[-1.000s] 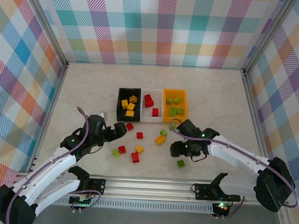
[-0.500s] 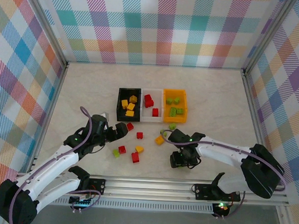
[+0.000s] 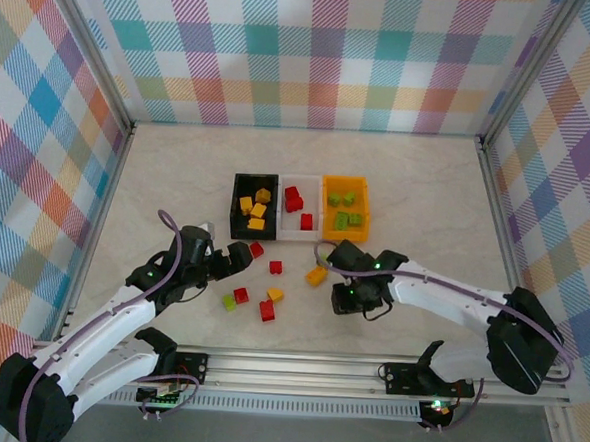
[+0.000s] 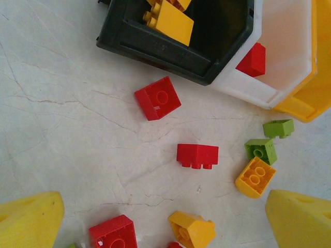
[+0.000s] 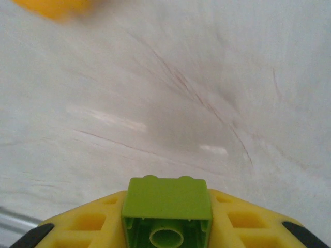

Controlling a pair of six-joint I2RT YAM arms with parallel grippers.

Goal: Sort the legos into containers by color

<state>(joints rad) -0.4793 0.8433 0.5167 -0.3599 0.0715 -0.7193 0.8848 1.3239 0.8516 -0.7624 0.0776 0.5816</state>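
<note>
My right tool (image 5: pixel 166 231) is clamped on a lime green lego (image 5: pixel 166 204), hollow underside showing, near the orange bin (image 3: pixel 325 208). My left tool (image 4: pixel 164 219) gapes wide, empty.

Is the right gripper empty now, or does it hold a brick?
The right gripper holds one: in its wrist view, a lime green lego sits between its yellow jaws.
</note>
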